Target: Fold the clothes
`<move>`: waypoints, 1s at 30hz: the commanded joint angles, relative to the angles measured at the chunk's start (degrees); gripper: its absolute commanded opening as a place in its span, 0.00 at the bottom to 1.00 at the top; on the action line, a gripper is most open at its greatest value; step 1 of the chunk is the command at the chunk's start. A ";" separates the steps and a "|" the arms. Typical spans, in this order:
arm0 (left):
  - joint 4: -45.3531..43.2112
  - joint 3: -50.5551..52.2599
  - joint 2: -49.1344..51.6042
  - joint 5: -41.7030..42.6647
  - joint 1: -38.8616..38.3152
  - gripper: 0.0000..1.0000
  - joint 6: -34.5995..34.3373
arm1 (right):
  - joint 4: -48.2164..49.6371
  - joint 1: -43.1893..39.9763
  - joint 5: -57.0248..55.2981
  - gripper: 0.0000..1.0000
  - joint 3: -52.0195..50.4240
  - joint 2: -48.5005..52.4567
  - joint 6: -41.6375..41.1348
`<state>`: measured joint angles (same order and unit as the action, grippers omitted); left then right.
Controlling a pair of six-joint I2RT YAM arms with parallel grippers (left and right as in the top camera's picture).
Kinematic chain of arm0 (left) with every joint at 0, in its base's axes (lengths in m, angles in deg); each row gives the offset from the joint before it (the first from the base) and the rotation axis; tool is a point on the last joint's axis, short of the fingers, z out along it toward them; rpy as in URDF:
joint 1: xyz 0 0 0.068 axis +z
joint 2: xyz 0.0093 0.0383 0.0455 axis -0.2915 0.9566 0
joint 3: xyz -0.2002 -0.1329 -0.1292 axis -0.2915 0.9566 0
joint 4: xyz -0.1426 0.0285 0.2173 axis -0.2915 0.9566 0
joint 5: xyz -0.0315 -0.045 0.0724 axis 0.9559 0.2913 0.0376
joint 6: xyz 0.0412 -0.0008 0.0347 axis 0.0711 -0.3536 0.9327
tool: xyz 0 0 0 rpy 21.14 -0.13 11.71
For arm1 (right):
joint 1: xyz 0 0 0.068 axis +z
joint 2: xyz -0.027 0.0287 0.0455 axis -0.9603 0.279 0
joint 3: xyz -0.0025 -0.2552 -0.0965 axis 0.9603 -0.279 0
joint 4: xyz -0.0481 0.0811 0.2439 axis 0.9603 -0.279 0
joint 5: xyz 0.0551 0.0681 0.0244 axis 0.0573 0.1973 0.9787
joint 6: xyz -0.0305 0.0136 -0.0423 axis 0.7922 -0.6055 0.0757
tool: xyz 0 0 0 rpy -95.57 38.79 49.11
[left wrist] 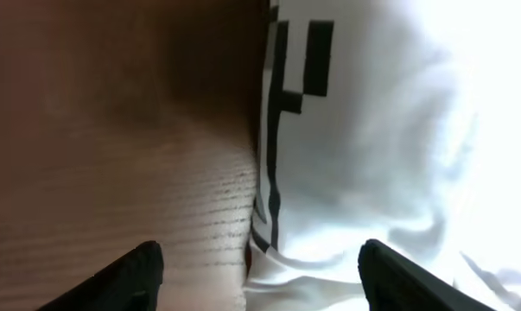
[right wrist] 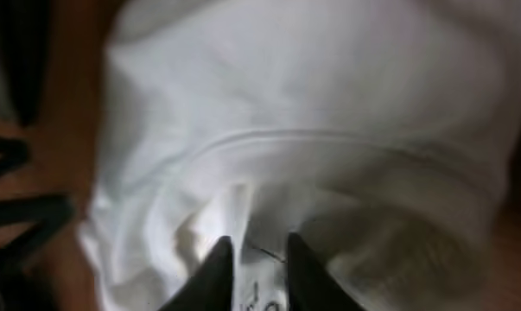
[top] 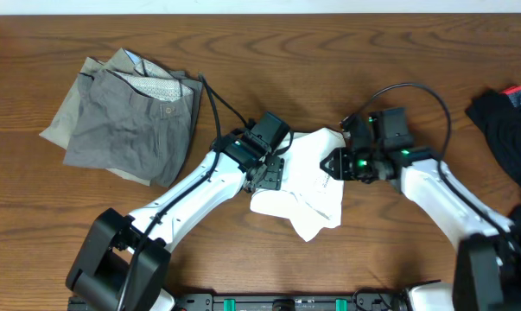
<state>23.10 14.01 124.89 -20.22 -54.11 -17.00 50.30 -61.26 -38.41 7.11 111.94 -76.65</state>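
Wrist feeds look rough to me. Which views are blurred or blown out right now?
Overhead: sharp and evenly lit, with folds on the white T-shirt readable. Left wrist: soft focus, and the right side of the shirt is blown out to plain white glare. Right wrist: blurred throughout and dim toward the edges, with the right end effector showing only as dark smears against the cloth.

wooden table [top: 329,52]: trousers [top: 126,121], t-shirt [top: 312,177], black garment [top: 506,130]

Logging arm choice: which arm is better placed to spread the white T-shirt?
Likely right: the right gripper is closing above the white T-shirt; the left gripper hangs open at its edge.
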 commanded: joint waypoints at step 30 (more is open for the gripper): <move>0.94 -0.39 7.61 1.09 0.17 0.45 2.91 | 5.42 -1.60 -3.17 0.27 0.79 1.97 -6.54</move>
<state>23.93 14.01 131.62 -19.28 -54.11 -14.79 54.83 -62.36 -40.32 7.11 114.78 -81.04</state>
